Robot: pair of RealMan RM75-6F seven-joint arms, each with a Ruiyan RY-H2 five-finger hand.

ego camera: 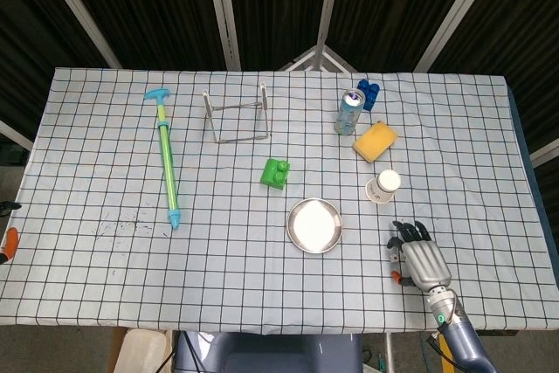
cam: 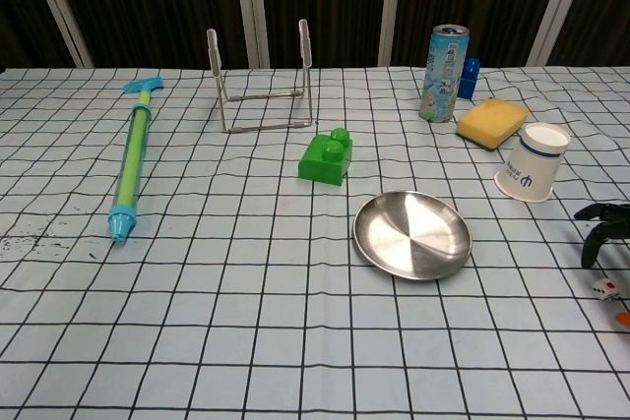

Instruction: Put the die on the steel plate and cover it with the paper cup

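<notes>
Die made out from head view, beside right hand (ego camera: 421, 259) on cloth near-right of plate; steel plate (ego camera: 314, 225) bare, nothing on it; paper cup (ego camera: 383, 186) upside down on cloth just beyond hand, between plate and sponge (ego camera: 375, 141), untouched. So neither step done: die not on plate, cup not over it. Hand palm-down over cloth w/ fingers curved toward cup, can't tell from here if clamped on anything. Left hand unseen apart from dark/orange bit at far-left frame edge, not identifiable. Count, head view: 1 die, 1 plate, 1 cup, 1 sponge, 1 can (ego camera: 349, 112), 1 blue item behind can, 1 green block (ego camera: 276, 173), 1 water pump toy (ego camera: 166, 158), 1 wire rack (ego camera: 238, 114). Chest view: die (cam: 604, 288) visible, small white cube w/ red pip, lying on cloth at right edge, well apart from steel plate (cam: 412, 234); dark fingertips (cam: 594, 238) of right hand hang just above it, spread, holding nothing. Paper cup (cam: 533, 161) inverted, tilted slightly, near hand. Judged as pre-grasp stage, whole task left: pick die, place on plate, then cup over. Count same here: 1 die, 1 plate, 1 cup
</notes>
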